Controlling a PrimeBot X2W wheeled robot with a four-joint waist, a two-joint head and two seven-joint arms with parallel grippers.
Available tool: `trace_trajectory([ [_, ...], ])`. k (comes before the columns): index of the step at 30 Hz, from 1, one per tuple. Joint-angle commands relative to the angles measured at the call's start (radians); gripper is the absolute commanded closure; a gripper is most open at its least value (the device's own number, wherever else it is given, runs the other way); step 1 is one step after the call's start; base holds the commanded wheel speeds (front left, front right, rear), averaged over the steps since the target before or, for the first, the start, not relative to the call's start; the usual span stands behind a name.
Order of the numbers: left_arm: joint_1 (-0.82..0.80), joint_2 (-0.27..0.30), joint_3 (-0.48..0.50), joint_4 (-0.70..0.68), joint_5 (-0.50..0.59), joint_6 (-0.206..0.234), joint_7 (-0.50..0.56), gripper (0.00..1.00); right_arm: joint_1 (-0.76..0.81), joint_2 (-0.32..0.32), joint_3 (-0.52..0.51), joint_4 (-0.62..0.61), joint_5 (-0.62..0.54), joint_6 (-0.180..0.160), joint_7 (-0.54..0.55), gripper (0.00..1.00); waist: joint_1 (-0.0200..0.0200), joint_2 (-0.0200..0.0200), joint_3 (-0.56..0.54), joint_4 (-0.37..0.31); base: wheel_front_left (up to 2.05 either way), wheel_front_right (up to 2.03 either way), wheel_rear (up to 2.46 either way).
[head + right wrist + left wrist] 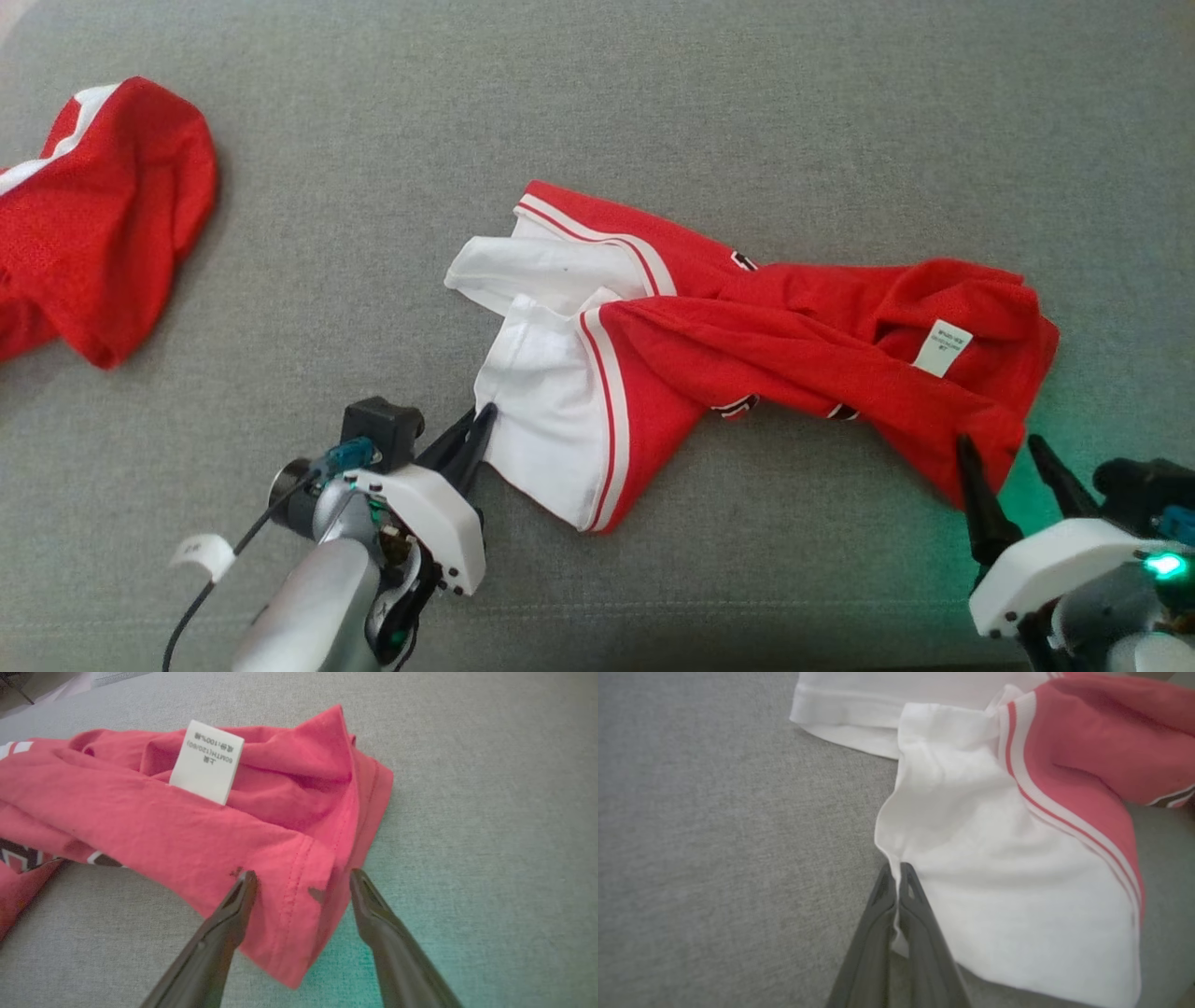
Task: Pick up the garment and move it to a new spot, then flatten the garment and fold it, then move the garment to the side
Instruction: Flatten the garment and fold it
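Observation:
A red and white garment [747, 355] lies twisted and crumpled across the grey surface, white part to the left, red part with a white label [943, 347] to the right. My left gripper [481, 415] is shut on the white edge of the garment [971, 858], the fabric pinched between its fingertips [903, 877]. My right gripper [999, 446] stands open, its two fingers straddling the red corner of the garment [299, 891] without closing on it. The label [206, 760] shows upside down in the right wrist view.
A second red cloth with a white stripe [93, 215] lies at the far left. Grey fabric surface [653, 93] stretches all around, with room above and below the garment. A green glow from the right wrist light falls on the surface [420, 896].

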Motion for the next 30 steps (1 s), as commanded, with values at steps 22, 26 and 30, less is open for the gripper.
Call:
trace_trajectory([
  [22,-0.072,0.147,0.205,-0.432,0.03,0.141,-0.181,1.0,-0.189,-0.054,0.008,-0.269,-0.035,-0.001,-0.126,1.0,0.0,0.0,-0.15,0.025,0.0,0.0,0.0],
  [26,-0.116,0.175,0.239,-0.58,0.058,0.165,-0.183,1.0,-0.232,-0.074,0.004,-0.351,-0.036,-0.001,-0.133,1.0,0.0,0.0,-0.194,0.04,0.0,0.0,0.0],
  [30,-0.194,0.202,0.26,-0.681,0.077,0.174,-0.157,1.0,-0.272,-0.093,-0.009,-0.428,-0.039,-0.001,-0.126,1.0,0.0,0.0,-0.237,0.05,0.0,0.0,0.0],
])
